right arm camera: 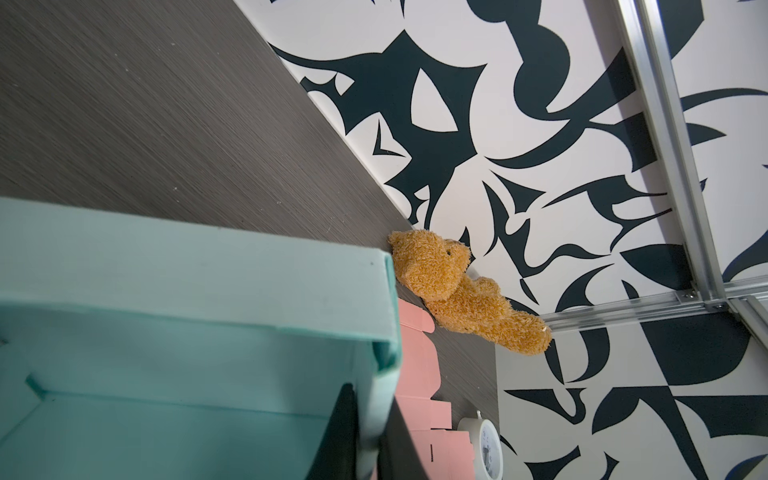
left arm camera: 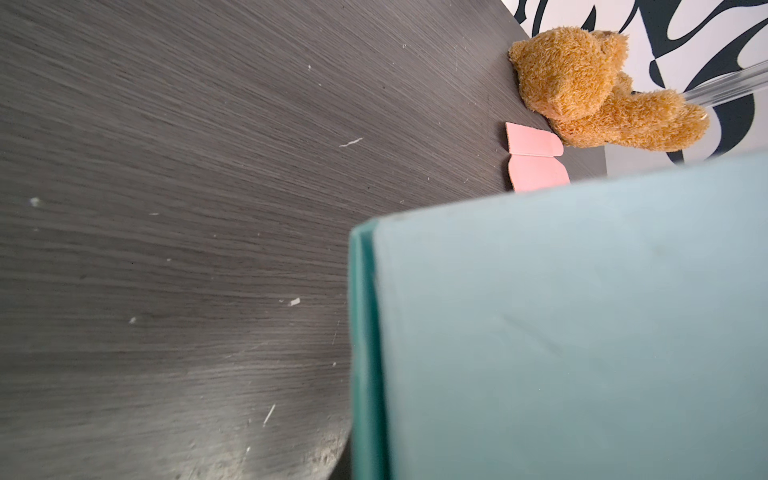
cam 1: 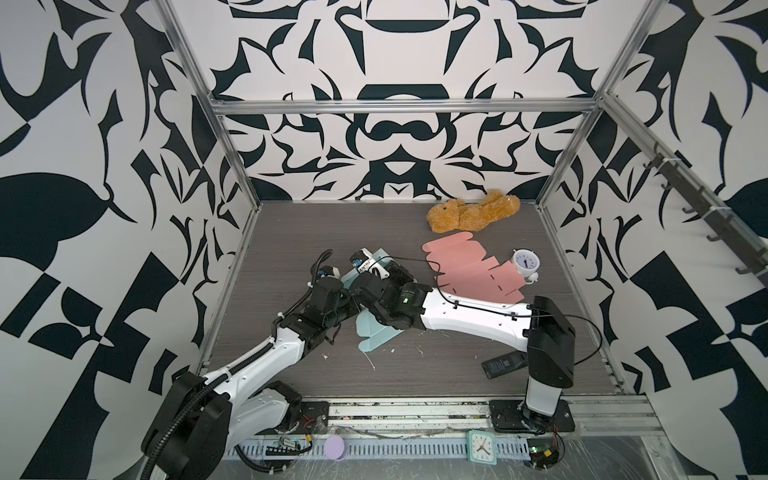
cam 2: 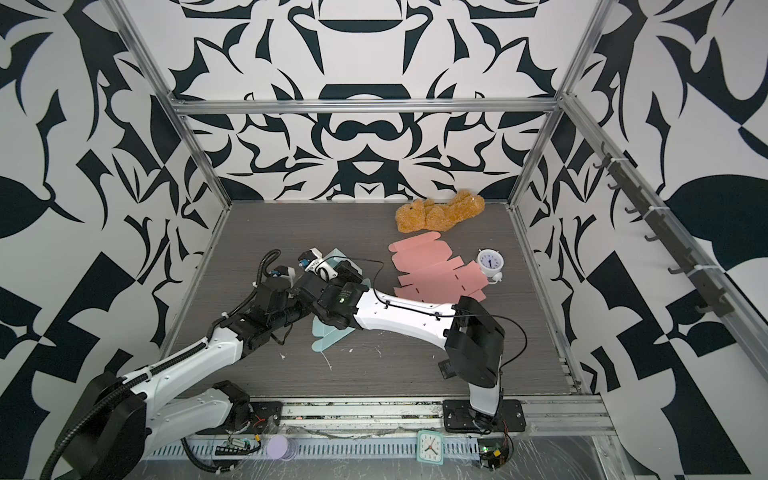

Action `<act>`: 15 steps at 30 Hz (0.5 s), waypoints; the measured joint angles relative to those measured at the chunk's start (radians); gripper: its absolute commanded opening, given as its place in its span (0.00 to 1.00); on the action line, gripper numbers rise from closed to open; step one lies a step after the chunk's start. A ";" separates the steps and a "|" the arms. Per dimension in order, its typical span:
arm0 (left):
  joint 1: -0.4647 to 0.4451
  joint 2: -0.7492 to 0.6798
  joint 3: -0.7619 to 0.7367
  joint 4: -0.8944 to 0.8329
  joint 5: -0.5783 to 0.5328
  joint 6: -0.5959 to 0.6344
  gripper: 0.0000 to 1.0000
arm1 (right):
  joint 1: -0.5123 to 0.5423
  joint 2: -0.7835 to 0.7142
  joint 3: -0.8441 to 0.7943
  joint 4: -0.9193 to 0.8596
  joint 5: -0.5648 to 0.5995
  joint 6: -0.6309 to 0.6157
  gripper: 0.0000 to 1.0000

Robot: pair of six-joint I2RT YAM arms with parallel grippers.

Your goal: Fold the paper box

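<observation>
Both top views show my left gripper and right gripper close together over one teal paper box. Beyond my right fingers lie one pink blank, one bear and one round clock. Only the left wrist view shows the box wall hiding my left fingers, which are nearly closed. Only the right wrist view shows the box's inside; my right fingers are a little apart.

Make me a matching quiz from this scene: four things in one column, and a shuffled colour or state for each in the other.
Things:
1. teal paper box
2. pink cardboard sheet
3. teddy bear
4. alarm clock

Descriptions:
A. brown and furry
B. flat, not folded
C. partly folded, walls raised
D. white and round, with a dial

Pairs: 1-C, 2-B, 3-A, 4-D
</observation>
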 measured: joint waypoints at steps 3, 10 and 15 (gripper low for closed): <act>-0.008 0.000 0.000 -0.004 0.003 0.016 0.02 | 0.004 -0.004 -0.011 0.002 -0.006 -0.005 0.24; -0.018 0.001 0.000 -0.007 0.008 0.044 0.02 | 0.011 -0.075 -0.057 0.012 -0.063 0.011 0.37; -0.019 0.001 0.004 -0.017 0.005 0.056 0.02 | 0.018 -0.134 -0.087 0.024 -0.129 0.038 0.53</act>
